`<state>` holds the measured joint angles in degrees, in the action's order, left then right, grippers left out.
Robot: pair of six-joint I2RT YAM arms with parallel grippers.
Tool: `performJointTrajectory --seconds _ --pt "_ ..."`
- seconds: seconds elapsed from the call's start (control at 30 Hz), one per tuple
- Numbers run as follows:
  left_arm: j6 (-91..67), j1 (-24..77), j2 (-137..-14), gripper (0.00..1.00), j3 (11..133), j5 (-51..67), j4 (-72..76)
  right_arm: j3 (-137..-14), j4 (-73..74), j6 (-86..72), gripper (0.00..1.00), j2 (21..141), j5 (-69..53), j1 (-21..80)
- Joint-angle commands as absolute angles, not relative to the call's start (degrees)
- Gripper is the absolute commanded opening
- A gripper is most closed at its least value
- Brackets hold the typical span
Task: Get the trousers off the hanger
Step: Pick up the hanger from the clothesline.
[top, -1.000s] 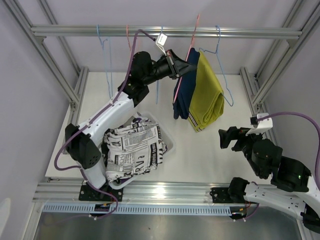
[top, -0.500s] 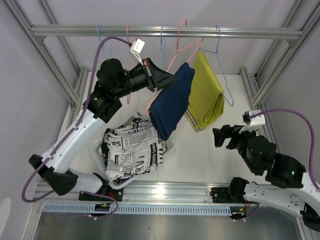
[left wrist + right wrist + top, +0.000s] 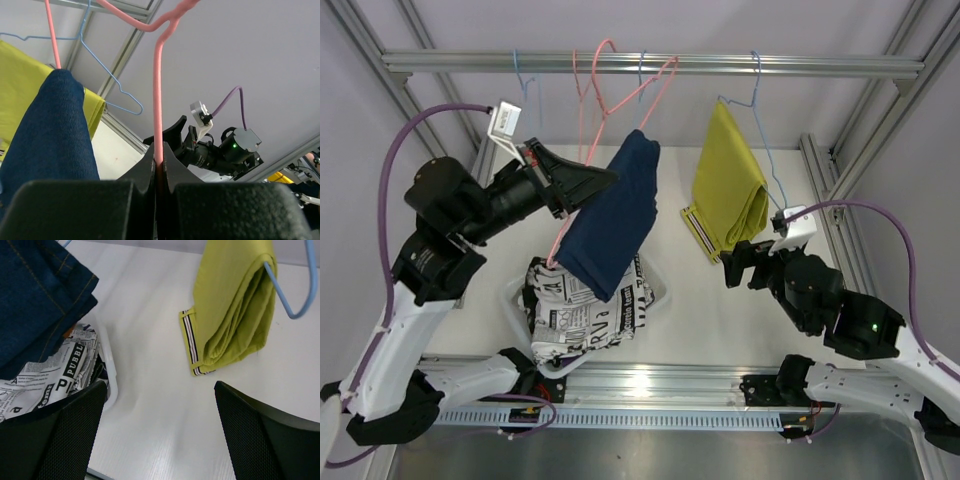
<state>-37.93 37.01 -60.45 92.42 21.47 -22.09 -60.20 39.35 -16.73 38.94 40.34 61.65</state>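
The left gripper (image 3: 608, 179) had its jaws clamped on the tilted pink hanger (image 3: 158, 100). The navy trousers (image 3: 610, 220), seemingly draped across its bar above the basket (image 3: 658, 283), could snag or miss. The right gripper (image 3: 735, 265) had its jaws apart.

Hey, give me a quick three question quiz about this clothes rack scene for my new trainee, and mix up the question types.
1. True or false: the left pincer is shut on the pink hanger.
2. The mustard yellow trousers hang on: A) the blue hanger B) a wooden peg C) a chair back.
3. Fill in: the newsprint trousers lie in the white ____.
Key: 1 true; 2 A; 3 basket.
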Motion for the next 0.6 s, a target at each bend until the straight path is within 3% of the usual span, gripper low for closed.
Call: performJointTrajectory --seconds 0.0,0.23,0.57 --pt "-34.1 37.3 -58.0 0.01 96.5 18.5 -22.8 -63.5 35.6 -15.7 0.93 41.6 38.5 61.5" --pt "-32.0 37.3 -53.2 0.0 90.6 15.5 -24.2 -64.0 33.9 -16.7 0.93 43.9 36.8 61.5" --pt "-31.2 37.3 -44.7 0.0 68.1 13.8 -16.8 -64.0 34.2 -18.5 0.9 46.4 33.4 61.6"
